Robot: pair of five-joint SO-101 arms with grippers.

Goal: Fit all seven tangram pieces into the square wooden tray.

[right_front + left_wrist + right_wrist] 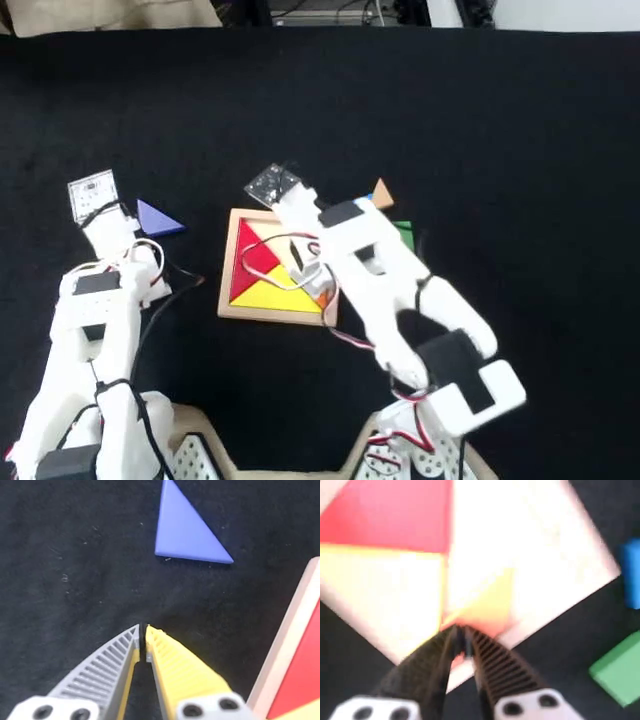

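The square wooden tray (229,272) holds a red triangle (255,258) and a yellow triangle (280,297). My right gripper (463,630) hangs over the tray's near right corner, shut and empty over an orange triangle (487,605) that lies on the bare wood (530,545). A blue triangle (158,218) lies on the cloth left of the tray. My left gripper (143,628) is shut and holds nothing, a short way from the blue triangle (186,530), with the tray rim (287,645) beside it.
Right of the tray lie a green piece (403,234), a tan piece (382,190) and a small blue piece (366,201). The green piece (618,672) and the blue piece (631,577) sit just outside the tray edge. The right arm (380,290) covers part of the tray.
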